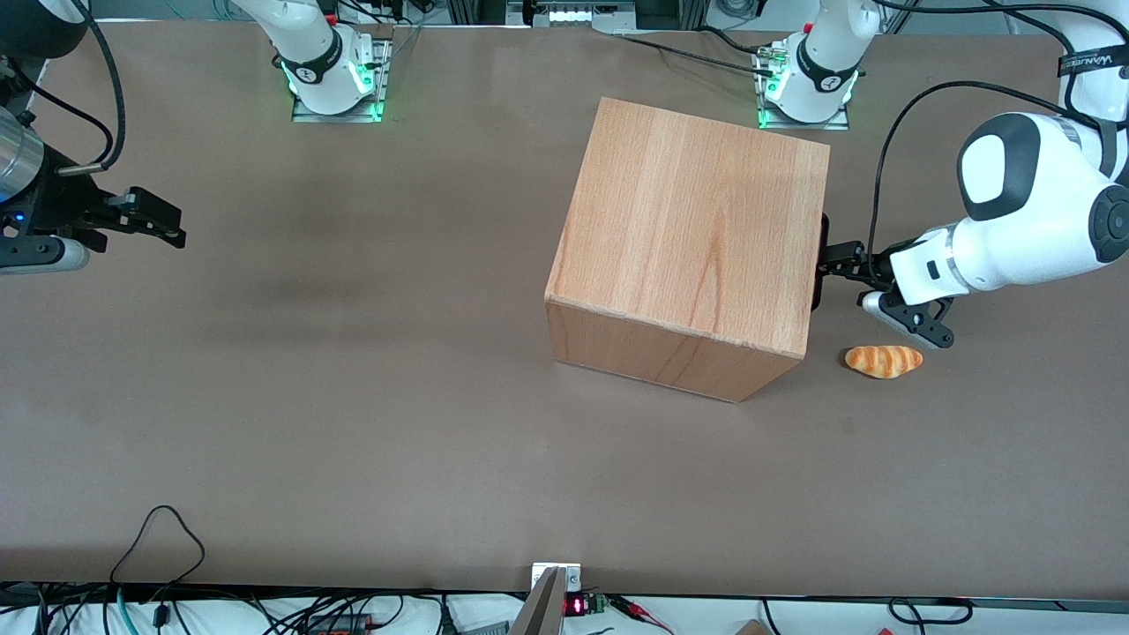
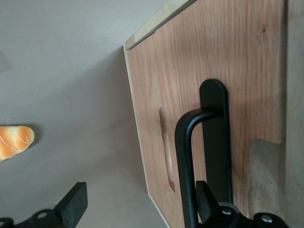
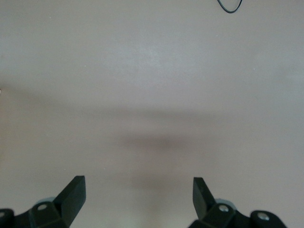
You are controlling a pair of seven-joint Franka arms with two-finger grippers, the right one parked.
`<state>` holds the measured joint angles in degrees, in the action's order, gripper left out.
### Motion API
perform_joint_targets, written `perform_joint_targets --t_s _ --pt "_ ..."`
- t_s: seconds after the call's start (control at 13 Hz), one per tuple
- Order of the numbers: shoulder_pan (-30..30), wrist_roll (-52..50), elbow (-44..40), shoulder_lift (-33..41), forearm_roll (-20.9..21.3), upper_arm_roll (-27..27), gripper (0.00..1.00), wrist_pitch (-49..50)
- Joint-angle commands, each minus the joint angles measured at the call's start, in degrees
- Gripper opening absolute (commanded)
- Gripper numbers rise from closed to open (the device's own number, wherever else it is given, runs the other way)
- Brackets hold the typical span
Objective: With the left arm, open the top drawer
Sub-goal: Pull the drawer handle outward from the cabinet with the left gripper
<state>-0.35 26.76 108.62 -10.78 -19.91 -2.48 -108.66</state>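
Our gripper (image 1: 836,262) sits at the cabinet's (image 1: 697,238) front face, which is turned toward the working arm's end of the table. Its fingers are spread wide and clamp nothing yet. In the wrist view one finger (image 2: 205,202) lies against the black bar handle (image 2: 186,161), while the other finger (image 2: 73,202) hangs well clear of the wood, over bare table (image 1: 353,397). The bar appears to lie between the two fingers, though we cannot tell how deep it sits in the gap.

From the gripper, the top drawer (image 2: 199,61) is straight ahead: in the front view it lies at about nine o'clock from the fingertips, touching or nearly so. The drawer looks fully shut, its front flush with the cabinet edge. The handle's long axis runs up the drawer front in the wrist view, across the fingers' closing line, so a squeeze should catch it squarely. We judge that the pull then has to go back along the arm's own line, toward three o'clock in the front view, away from the cabinet.

By our count: one cabinet, one bar handle in sight, one slot (image 2: 165,147) cut in the panel beside it, and one bread roll (image 1: 884,361) on the table at about five o'clock from the gripper, near but apart, close to the path the drawer would slide out along.
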Motion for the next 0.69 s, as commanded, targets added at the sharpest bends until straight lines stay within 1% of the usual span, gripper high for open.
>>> perform_joint_targets --t_s 0.0,0.62 --pt "0.1 1.7 1.1 -0.6 -1.5 0.2 1.0 -2.5" --pt "0.1 1.1 2.0 -1.8 -1.1 0.3 1.0 -6.2"
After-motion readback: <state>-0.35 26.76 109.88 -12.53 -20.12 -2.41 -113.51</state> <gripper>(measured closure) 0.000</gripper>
